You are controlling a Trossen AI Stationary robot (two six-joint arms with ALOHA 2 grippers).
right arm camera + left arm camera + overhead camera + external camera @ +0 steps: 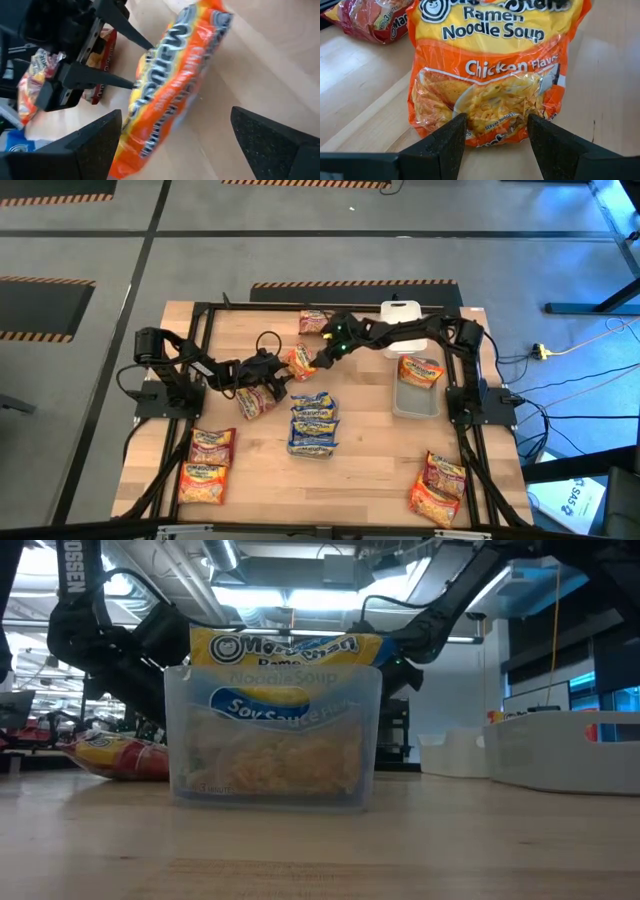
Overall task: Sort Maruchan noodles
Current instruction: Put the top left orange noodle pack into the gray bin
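Handover step under way: left gripper [495, 142] jaws pinching the orange chicken packet [492, 75] mid-worktop [370, 440]; right gripper [175, 145] waiting jaws-wide around it. Next: right closing squarely before left releasing.

Wooden table [370, 450] as landmark, pale planks, black frame along edges. Opaque grey plastic container [416, 395] on table's right half, near right edge, long side running toward far edge. White rectangular bin [400, 312] at table's far edge, just beyond container. Clear container [272, 730] in low view stands upright on tabletop, close to camera. Grey floor [90, 240] beyond table carries black lines and black-and-yellow hazard stripes. Cables [570, 380] trail on floor right of table.
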